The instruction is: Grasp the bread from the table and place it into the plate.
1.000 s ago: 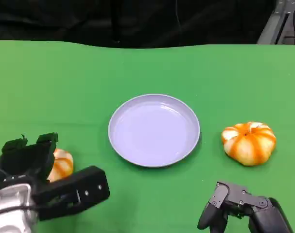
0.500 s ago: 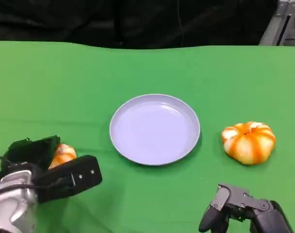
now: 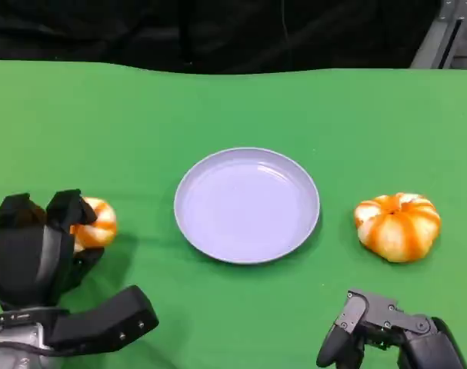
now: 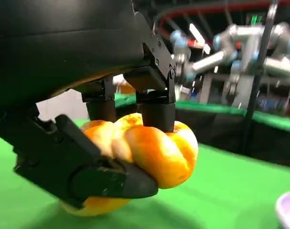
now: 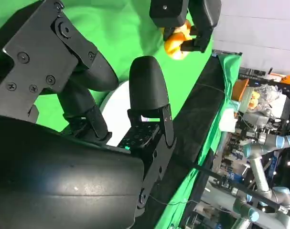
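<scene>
1. L hand [image 3: 35, 250], lower left of head frame, grips an orange-white bread roll [image 3: 95, 224]; fingers wrap over it.
2. L wrist cam: the roll [image 4: 149, 152] sits center frame, pinched btwn fingers [image 4: 156, 112] on one side & thumb [image 4: 82, 167] on the other, above the green table [image 4: 221, 191].
3. Plate [image 3: 247, 204], lavender, center of head frame, nothing in it; well apart from held roll.
4. 2nd bread [image 3: 398, 226], pumpkin-shaped, lies right of plate on the table, untouched.
5. R hand [image 3: 387, 334], lower right, holds nothing; fingers [image 5: 147, 90] apart in R wrist cam.
</scene>
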